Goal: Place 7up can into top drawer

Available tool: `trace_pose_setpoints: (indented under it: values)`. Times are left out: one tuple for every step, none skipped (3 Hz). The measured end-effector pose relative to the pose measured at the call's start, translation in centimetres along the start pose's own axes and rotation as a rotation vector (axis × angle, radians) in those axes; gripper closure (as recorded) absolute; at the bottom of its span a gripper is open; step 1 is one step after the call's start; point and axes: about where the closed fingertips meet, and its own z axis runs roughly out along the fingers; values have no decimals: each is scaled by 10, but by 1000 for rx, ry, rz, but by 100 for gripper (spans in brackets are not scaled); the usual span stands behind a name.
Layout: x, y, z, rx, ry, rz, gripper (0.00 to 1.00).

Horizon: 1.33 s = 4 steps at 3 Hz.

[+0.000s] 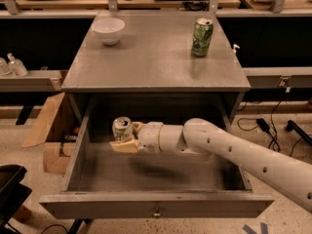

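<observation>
Releasing can [122,128] upright from opening gripper [125,139], likely to land it flat; open drawer [146,204] floor below, left wall near.

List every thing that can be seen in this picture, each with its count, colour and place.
7up can: one, pale silver-white, between the gripper fingers over the left part of the open drawer.
top drawer: one, grey, pulled out under the table top.
green can: one, green, upright on the table, rear right.
bowl: one, white, on the table, rear left.
table: one, grey, centre.
cardboard box: one, brown, on the floor at left.
bottles: two, clear, on the left shelf.
cables: several, black, on the floor at right.
arm: one, white, reaching in from the right.
gripper: one, tan fingers, opening around the 7up can inside the drawer opening.
</observation>
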Motion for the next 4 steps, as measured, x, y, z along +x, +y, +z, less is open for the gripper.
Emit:
trace_pose_setpoints:
  values:
    - [0, 1, 1, -3, -1, 0, 51]
    - [-1, 2, 3, -6, -1, -1, 28]
    - [-1, 4, 5, -11, -2, -1, 0]
    - [-1, 4, 5, -11, -2, -1, 0]
